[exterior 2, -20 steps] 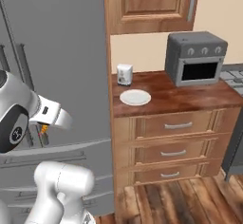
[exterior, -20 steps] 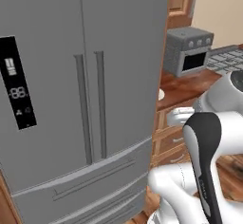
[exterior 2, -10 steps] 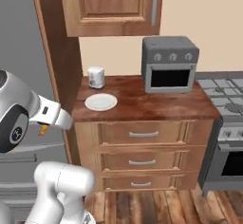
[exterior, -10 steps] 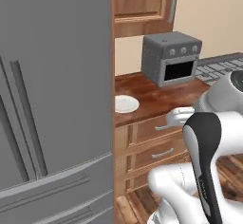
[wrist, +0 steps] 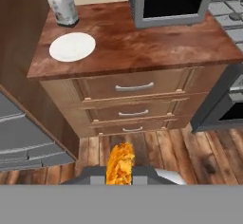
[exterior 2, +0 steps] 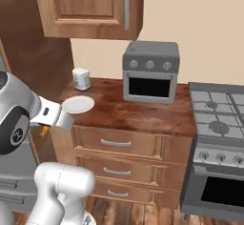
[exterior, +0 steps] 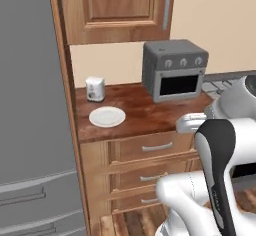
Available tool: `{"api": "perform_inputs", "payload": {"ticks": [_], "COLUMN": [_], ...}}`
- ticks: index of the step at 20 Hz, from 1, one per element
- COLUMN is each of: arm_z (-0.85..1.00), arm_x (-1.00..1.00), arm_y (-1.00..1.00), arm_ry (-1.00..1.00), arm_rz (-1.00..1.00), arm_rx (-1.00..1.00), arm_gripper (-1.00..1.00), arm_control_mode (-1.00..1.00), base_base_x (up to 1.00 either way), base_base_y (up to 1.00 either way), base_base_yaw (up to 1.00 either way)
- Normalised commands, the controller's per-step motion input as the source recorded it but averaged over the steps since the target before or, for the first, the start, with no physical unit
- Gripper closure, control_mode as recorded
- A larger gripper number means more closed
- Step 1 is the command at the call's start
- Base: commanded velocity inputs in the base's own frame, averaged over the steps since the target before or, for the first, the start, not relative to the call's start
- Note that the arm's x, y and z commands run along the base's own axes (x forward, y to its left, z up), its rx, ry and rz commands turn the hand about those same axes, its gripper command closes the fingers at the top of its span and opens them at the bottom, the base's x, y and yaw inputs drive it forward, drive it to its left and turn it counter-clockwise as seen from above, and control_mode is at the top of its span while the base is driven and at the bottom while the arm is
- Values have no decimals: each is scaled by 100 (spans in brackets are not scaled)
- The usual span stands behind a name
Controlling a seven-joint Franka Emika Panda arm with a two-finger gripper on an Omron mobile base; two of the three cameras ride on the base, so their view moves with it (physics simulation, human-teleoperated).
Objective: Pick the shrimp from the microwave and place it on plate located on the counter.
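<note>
My gripper [wrist: 120,172] is shut on the shrimp [wrist: 120,163], an orange curved piece between the fingers, low in front of the drawers. In the right base view the shrimp [exterior 2: 44,131] peeks out under the hand at the left, just below counter height. The plate [exterior: 107,116] [exterior 2: 78,104] [wrist: 72,46] is white, round and bare, near the left end of the reddish-brown counter [exterior: 150,112] [exterior 2: 143,113] [wrist: 142,42]. The gripper is still apart from the plate, lower and nearer to me. The microwave is out of view.
A grey toaster oven [exterior: 175,70] [exterior 2: 150,71] stands at the back right of the counter, a small white canister [exterior: 95,88] [wrist: 62,5] behind the plate. A grey fridge [exterior: 30,130] is left, a stove [exterior 2: 219,119] right, a wall cabinet [exterior: 120,10] above.
The base has driven on, so the fridge has slid off to the left and the counter now fills the middle. The gripper stays shut on the shrimp.
</note>
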Motion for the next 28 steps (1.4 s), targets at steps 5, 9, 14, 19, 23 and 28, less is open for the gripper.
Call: {"api": "perform_inputs", "payload": {"ticks": [5, 9, 14, 19, 23, 28], "arm_z": [0, 0, 0, 0, -16, -32], "arm_x": [0, 0, 0, 0, 29, 91], "arm_y": [0, 0, 0, 0, 19, 9], "arm_ry": [0, 0, 0, 0, 0, 3], "arm_rz": [0, 0, 0, 0, 0, 5], "arm_rx": [0, 0, 0, 0, 0, 0], "arm_gripper": [100, 100, 100, 100, 100, 100], "arm_control_mode": [100, 100, 100, 100, -100, -100], "base_base_x": [64, 62, 53, 50, 26, 0], "base_base_y": [-35, 5, 12, 39, 18, 0], "base_base_yaw": [39, 28, 13, 1, 0, 0]}}
